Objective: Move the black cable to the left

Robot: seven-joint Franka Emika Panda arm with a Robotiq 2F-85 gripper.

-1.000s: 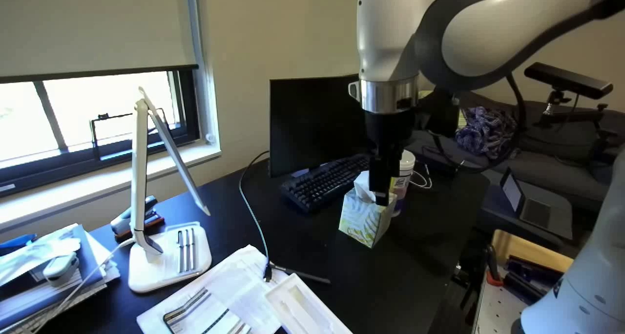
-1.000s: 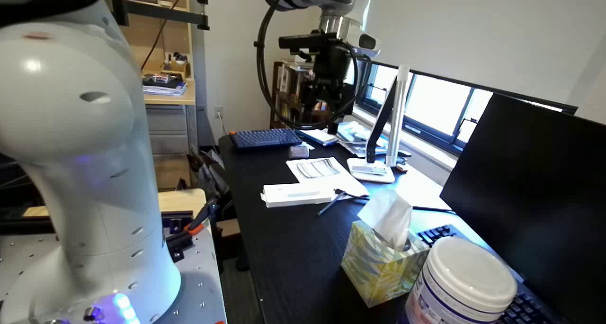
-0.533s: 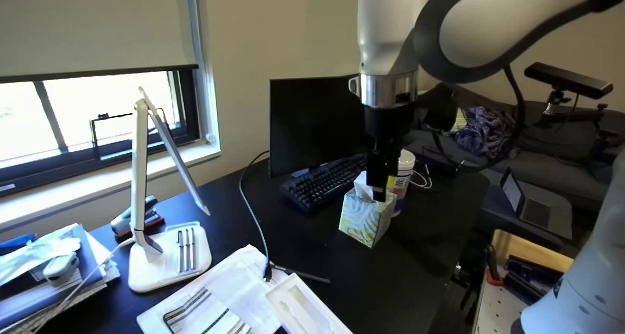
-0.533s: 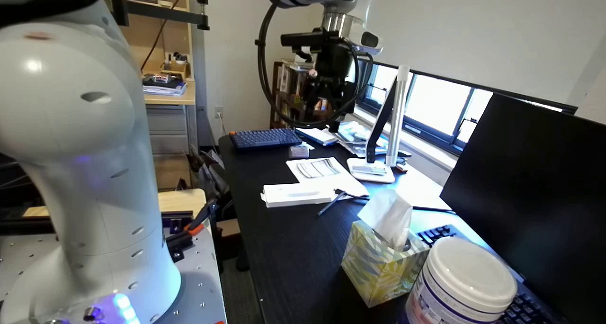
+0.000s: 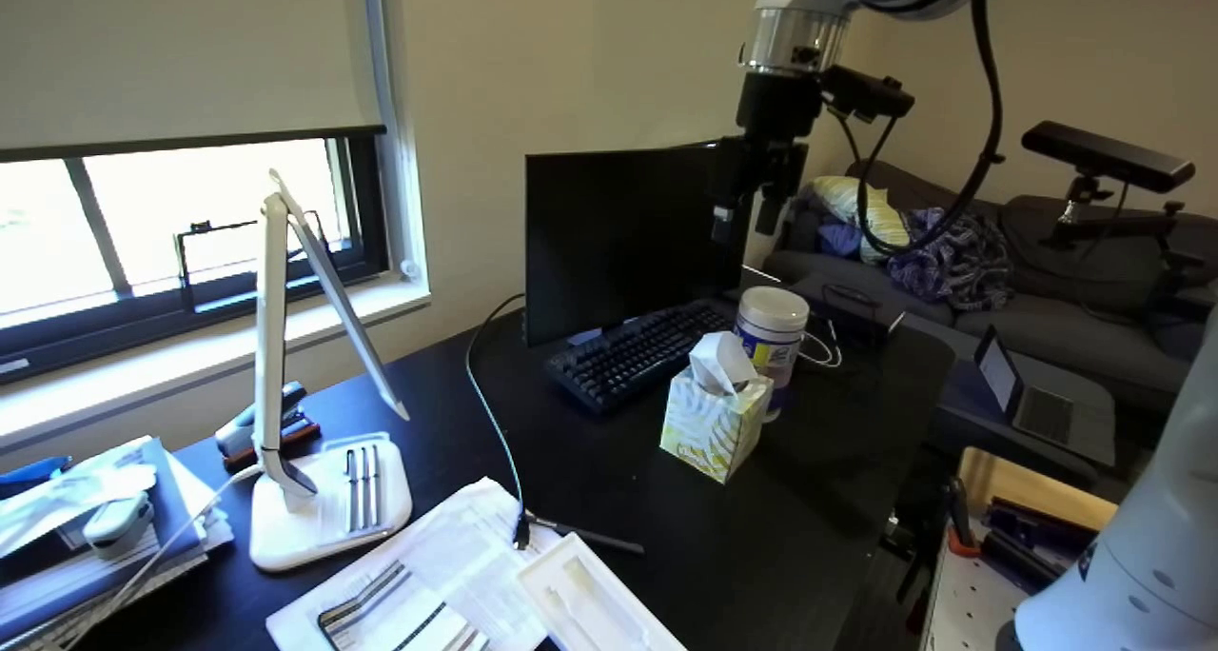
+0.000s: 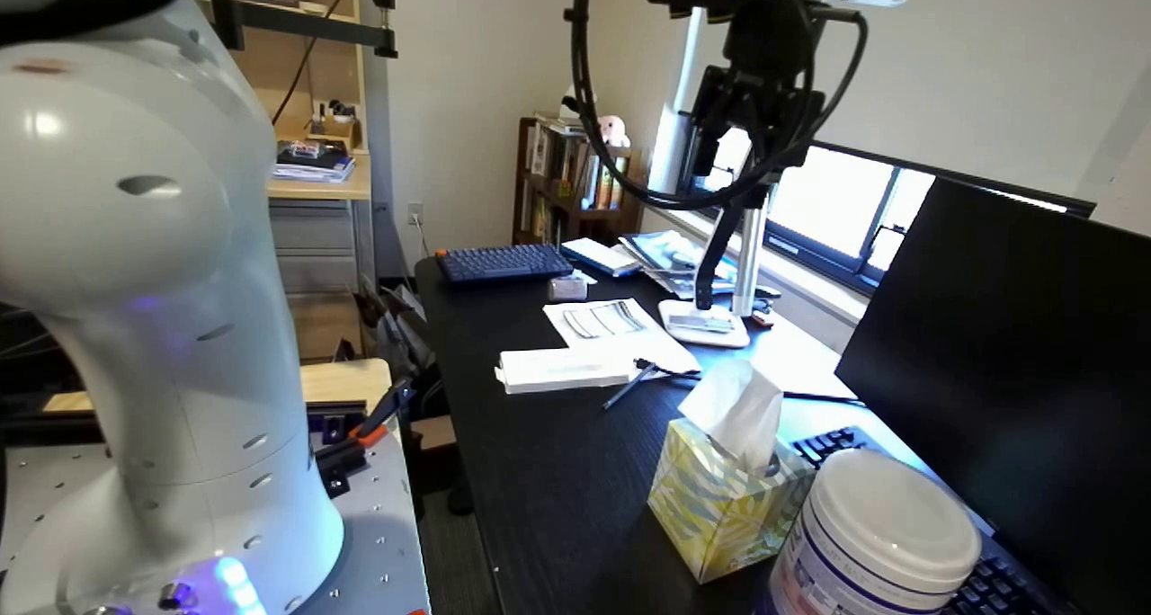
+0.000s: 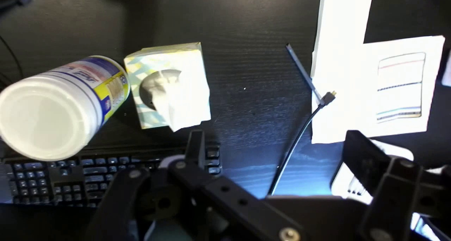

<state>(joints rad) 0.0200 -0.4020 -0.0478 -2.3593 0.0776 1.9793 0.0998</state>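
The black cable (image 5: 491, 415) lies on the dark desk in a loose curve, from behind the monitor to a plug on the white papers. In an exterior view, its plug end (image 6: 674, 374) shows behind the tissue box. In the wrist view, the cable (image 7: 296, 141) runs down between the two fingertips, on the desk well below them. My gripper (image 5: 746, 221) is high above the desk, in front of the monitor's right edge. In the wrist view the gripper (image 7: 274, 137) is open, its fingers wide apart with nothing between them. The cable's lower part is hidden behind the gripper there.
A tissue box (image 5: 709, 427) and a white-lidded canister (image 5: 773, 332) stand on the desk. A black keyboard (image 5: 623, 361) lies before the monitor (image 5: 618, 251). A white lamp (image 5: 271, 346), papers (image 5: 457, 546) and a thin grey stick (image 7: 302, 70) are near the cable.
My gripper has risen well above the tissue box and shifted toward the monitor side, with its two fingers now showing apart. The cable and the other objects have not moved.
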